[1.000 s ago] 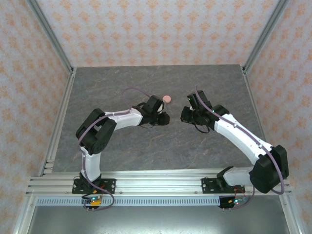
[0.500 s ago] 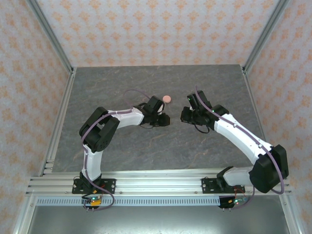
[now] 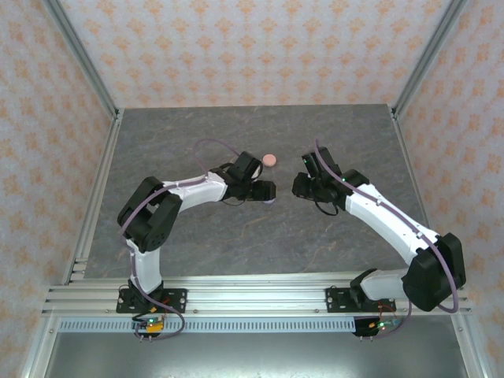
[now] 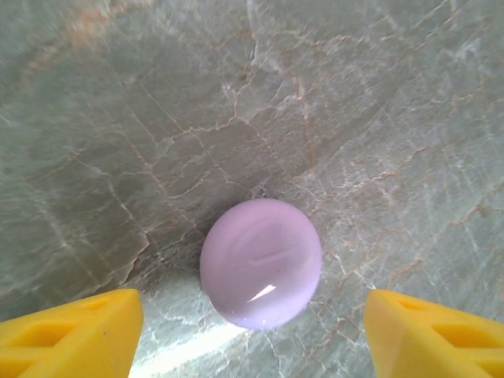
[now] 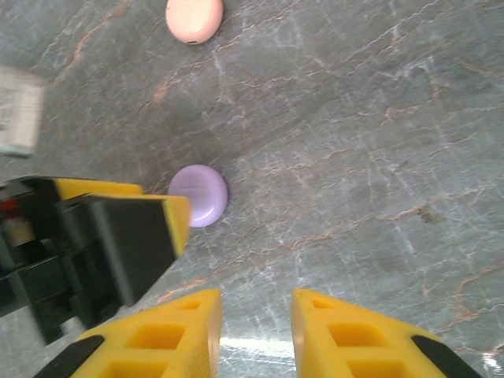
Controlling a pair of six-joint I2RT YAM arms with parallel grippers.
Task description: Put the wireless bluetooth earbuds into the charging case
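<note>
A closed lilac round charging case (image 4: 261,262) lies flat on the grey marble table. My left gripper (image 4: 252,339) is open just behind it, one yellow fingertip on each side and neither touching it. The same lilac case (image 5: 199,194) lies beside one of the left fingers (image 5: 179,220) in the right wrist view. A closed pale pink case (image 5: 194,17) lies further off, also at the table's middle (image 3: 270,160). My right gripper (image 5: 256,339) is open with a narrow gap and holds nothing, facing the left gripper (image 3: 266,191). The earbuds are out of view.
The grey marble table (image 3: 236,236) is walled by patterned panels, with metal posts at the back corners. An aluminium rail (image 3: 260,295) at the near edge carries both arm bases. A purple cable (image 3: 209,146) loops above the left arm.
The left arm has drawn back a little to the left, its gripper opening by the lilac case, and its elbow has swung left. The right arm has not moved.
</note>
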